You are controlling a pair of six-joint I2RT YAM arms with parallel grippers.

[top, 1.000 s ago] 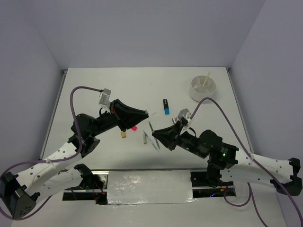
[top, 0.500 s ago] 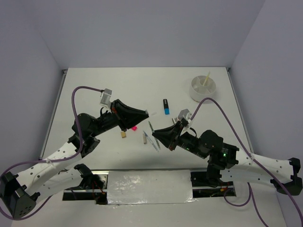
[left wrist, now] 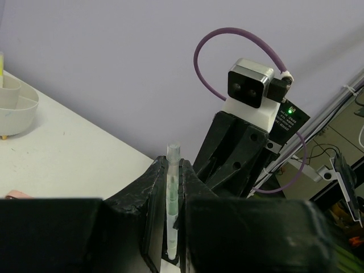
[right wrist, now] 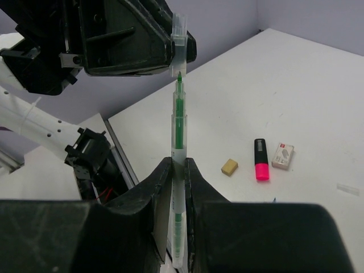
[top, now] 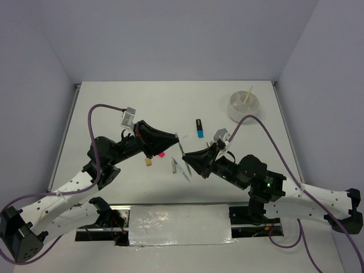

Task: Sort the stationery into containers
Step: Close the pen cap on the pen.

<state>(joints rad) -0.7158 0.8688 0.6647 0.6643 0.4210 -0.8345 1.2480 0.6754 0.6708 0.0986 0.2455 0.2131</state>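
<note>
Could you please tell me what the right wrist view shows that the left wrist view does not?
Only the right wrist view shows the tan eraser, the pink-and-black highlighter and the white eraser, and the right gripper shut on the green pen, whose tip sits at the mouth of the clear cap. Only the left wrist view shows the white bowl with a yellow stick in it, and the right arm's wrist camera. Both show the left gripper, jaws shut on that cap, and the table.
</note>
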